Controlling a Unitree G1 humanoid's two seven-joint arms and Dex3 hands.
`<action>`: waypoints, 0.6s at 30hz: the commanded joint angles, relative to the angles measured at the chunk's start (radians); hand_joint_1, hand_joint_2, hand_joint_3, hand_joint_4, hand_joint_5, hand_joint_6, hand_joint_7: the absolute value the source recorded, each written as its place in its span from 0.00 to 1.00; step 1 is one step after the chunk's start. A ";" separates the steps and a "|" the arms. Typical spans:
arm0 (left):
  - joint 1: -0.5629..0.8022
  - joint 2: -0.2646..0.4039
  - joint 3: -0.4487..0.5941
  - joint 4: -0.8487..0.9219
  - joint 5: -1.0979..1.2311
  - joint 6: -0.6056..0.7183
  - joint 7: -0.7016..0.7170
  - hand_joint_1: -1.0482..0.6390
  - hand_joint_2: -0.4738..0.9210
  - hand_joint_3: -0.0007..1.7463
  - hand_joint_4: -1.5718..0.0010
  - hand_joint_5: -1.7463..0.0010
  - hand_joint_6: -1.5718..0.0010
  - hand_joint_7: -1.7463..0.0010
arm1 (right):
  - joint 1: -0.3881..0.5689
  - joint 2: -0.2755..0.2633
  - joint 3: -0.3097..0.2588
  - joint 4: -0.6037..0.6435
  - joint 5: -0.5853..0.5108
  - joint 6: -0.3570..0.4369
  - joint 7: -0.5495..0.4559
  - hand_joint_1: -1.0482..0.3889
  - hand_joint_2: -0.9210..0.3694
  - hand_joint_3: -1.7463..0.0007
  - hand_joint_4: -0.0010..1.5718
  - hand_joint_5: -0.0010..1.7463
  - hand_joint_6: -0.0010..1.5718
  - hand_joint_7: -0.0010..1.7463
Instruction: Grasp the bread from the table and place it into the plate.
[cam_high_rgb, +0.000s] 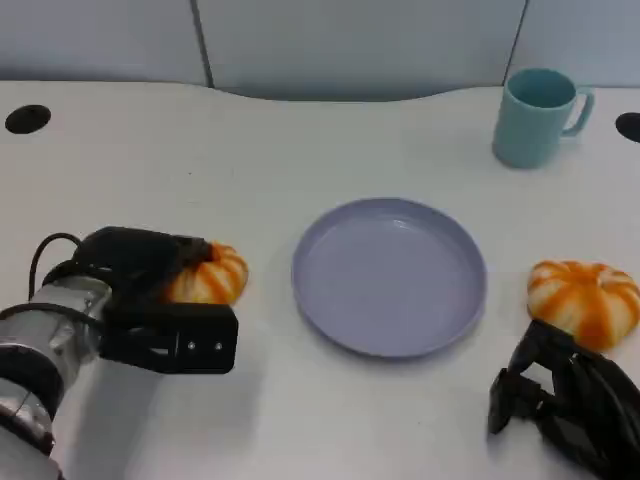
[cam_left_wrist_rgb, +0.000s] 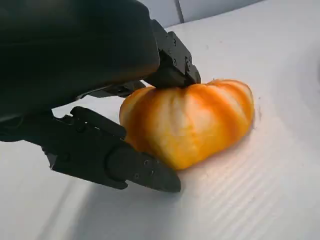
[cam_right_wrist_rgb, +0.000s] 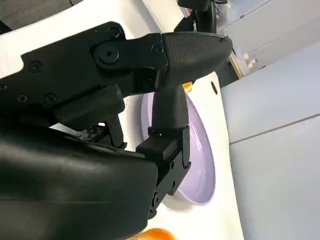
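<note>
right hand (cam_high_rgb: 565, 405), near edge, fingers curled, holding nothing; second bread (cam_high_rgb: 585, 298) just beyond it. left hand (cam_high_rgb: 150, 295) closes round the bread (cam_high_rgb: 208, 275), still on the table (cam_high_rgb: 300, 420), left of the plate (cam_high_rgb: 388, 275). left wrist view shows fingers (cam_left_wrist_rgb: 172, 62) touching its top and thumb below; head view hides this.

white table (cam_high_rgb: 300, 420) | plate (cam_high_rgb: 389, 275) | mug (cam_high_rgb: 537, 117) | 2 breads (cam_high_rgb: 212, 277) (cam_high_rgb: 585, 299)
</note>
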 joint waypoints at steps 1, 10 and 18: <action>0.045 0.018 -0.012 0.020 0.008 -0.085 0.194 0.50 0.98 0.07 0.47 0.72 0.40 0.95 | 0.026 -0.019 -0.006 -0.020 -0.006 0.008 -0.010 0.34 0.00 0.79 0.42 1.00 0.33 0.94; 0.091 0.004 -0.062 0.075 0.060 -0.066 0.540 0.52 1.00 0.30 0.49 0.02 0.56 0.07 | 0.037 -0.016 -0.007 -0.036 0.003 0.017 -0.012 0.34 0.00 0.79 0.42 1.00 0.32 0.95; 0.098 -0.008 -0.075 0.080 0.063 -0.067 0.640 0.53 0.96 0.29 0.50 0.00 0.62 0.00 | 0.038 -0.022 -0.003 -0.039 -0.001 0.017 -0.009 0.33 0.00 0.79 0.42 1.00 0.31 0.96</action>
